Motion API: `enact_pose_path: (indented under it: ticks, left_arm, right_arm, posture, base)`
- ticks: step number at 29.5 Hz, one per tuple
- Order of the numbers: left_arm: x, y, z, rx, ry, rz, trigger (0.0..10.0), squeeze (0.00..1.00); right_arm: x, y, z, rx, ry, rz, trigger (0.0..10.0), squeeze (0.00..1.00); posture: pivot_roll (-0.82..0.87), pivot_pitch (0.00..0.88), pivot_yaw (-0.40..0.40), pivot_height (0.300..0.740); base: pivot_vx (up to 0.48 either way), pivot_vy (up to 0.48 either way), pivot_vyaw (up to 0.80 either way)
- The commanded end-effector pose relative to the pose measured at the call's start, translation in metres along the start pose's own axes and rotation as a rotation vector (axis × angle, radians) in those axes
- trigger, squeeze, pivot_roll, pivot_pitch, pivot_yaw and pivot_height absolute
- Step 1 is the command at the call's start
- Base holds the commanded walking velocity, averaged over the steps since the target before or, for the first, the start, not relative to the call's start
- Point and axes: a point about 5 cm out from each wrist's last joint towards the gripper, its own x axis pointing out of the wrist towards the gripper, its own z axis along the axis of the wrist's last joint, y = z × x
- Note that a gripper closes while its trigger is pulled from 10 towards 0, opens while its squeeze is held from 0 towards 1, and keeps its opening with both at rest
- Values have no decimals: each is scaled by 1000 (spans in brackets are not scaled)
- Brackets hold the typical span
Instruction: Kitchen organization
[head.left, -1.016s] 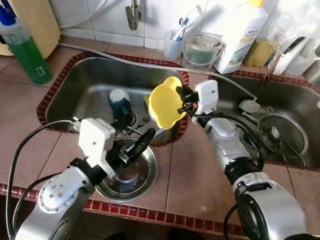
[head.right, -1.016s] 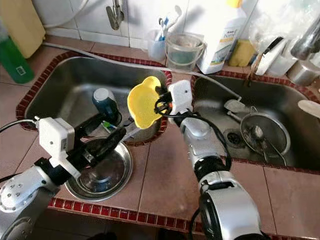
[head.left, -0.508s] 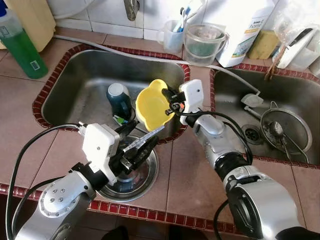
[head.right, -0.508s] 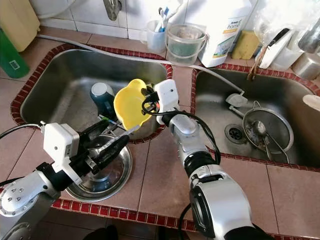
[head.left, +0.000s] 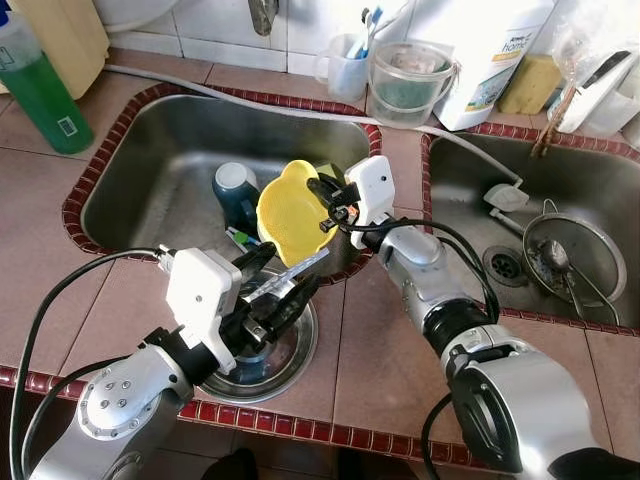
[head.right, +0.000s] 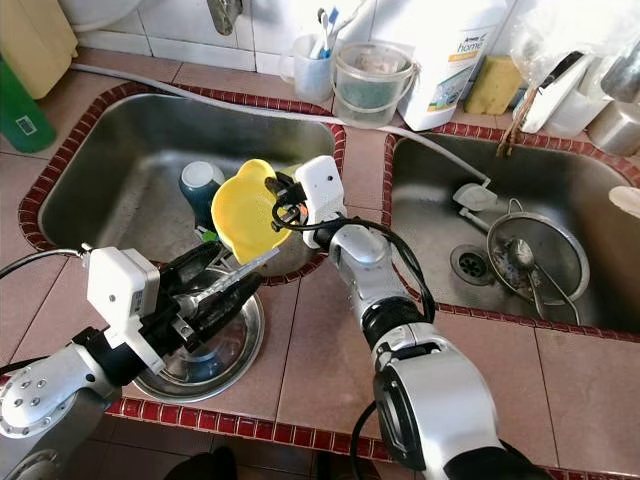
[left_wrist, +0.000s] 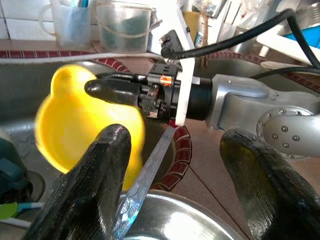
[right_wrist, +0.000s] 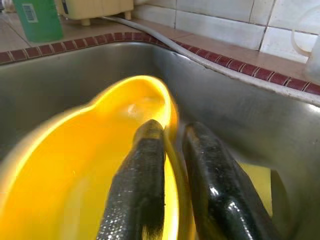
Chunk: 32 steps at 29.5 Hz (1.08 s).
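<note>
Your right gripper (head.left: 322, 195) pinches the rim of the yellow bowl (head.left: 290, 212), one finger inside, one outside, holding it tilted over the near edge of the left sink (head.left: 160, 150). Your left gripper (head.left: 268, 300) hangs over the steel bowl (head.left: 290, 345) on the counter, fingers spread wide, with a knife (head.left: 292, 272) lying against one finger; whether it's truly held, you can't tell. This looks like putting the bowl into the sink. Next, set the yellow bowl down in the left sink and let go. Mind the blue cup (head.left: 235, 190) just beside it. Open countertop (head.left: 375, 350) sits between your arms.
</note>
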Motion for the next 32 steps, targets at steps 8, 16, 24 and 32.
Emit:
enact_pose_path:
  ticks: [8, 16, 24, 32]
  left_arm:
    - [-3, -6, 4, -8, 0, -13, 10000, 0]
    - [-3, -5, 4, -10, 0, -12, 10000, 0]
    - [1, 4, 4, -2, -17, 11, 10000, 0]
    - [9, 20, 6, -1, -55, 70, 10000, 0]
  right_arm:
    - [-3, -8, 0, 2, 18, -11, 10000, 1000]
    - [-4, -10, 0, -1, 22, -8, 10000, 1000]
    - [-11, -29, 13, -2, -56, -92, 10000, 1000]
    - [-24, -51, 30, -30, -174, -174, 10000, 1000]
  posture:
    - [-85, 291, -51, 740]
    - [-87, 291, -51, 740]
    - [-94, 258, -54, 740]
    - [-108, 215, -60, 740]
  base:
    - [0, 0, 0]
    - [0, 0, 0]
    - [0, 0, 0]
    - [0, 0, 0]
